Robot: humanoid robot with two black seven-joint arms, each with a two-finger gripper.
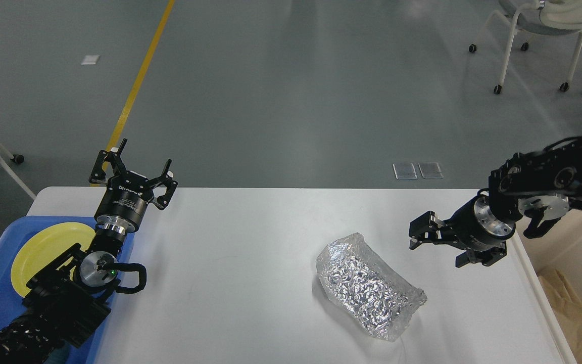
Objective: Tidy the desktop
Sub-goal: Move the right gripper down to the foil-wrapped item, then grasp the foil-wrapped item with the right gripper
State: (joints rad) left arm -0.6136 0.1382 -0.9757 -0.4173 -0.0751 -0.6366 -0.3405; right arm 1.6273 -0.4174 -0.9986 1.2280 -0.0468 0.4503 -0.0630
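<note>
The desktop [230, 263] is white and wide, its long axis going left to right across the view. A crumpled foil bag [369, 288] lies right of its middle. The right gripper [435, 242] hangs spread and empty just beside it; it should lower slowly over the bag's narrow width. The left gripper [134, 174] is spread too, empty

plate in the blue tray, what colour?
Yellow plate, clearest in the head view.
</note>
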